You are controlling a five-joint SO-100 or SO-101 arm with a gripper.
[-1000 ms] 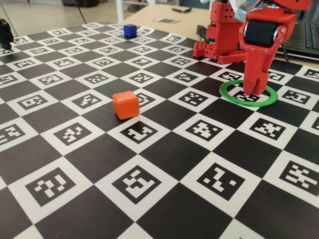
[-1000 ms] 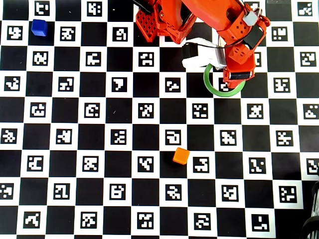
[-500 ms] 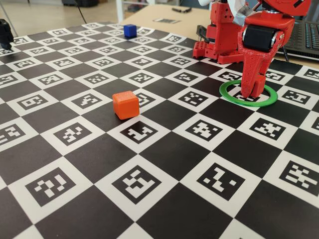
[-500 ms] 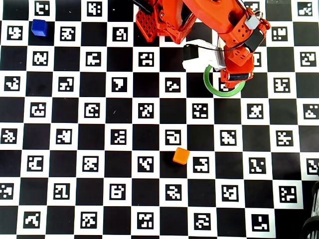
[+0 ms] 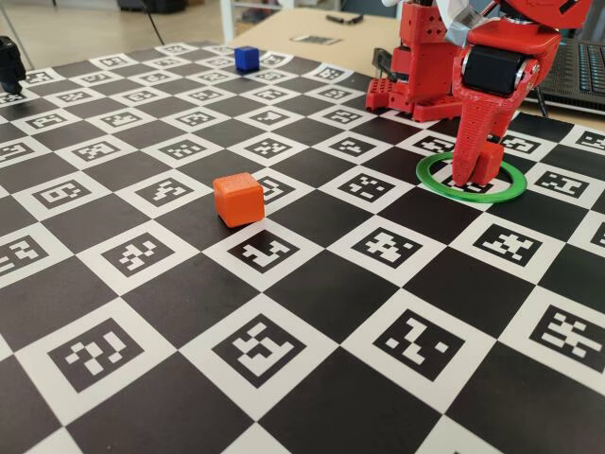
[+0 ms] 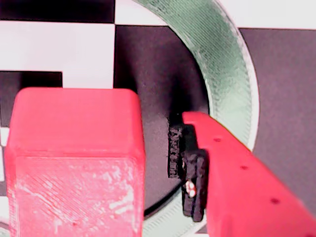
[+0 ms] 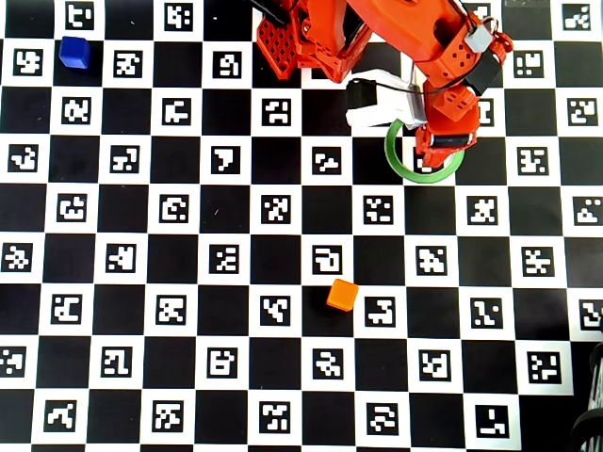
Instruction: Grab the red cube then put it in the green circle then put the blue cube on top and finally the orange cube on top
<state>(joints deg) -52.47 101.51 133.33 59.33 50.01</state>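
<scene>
Inside the green circle [image 6: 222,64], the claw [image 6: 163,163] stands parted, red cube [image 6: 74,158] just beside one finger.

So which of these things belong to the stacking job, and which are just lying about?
Job: red cube, green circle, blue cube, orange cube.
Lying about: black object at the fixed view's left edge, keyboard at its right edge.

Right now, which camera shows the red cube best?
The wrist view: the red cube fills its left half, inside the green ring. In the fixed view only part of it shows behind the jaws; overhead, the arm hides it.
</scene>
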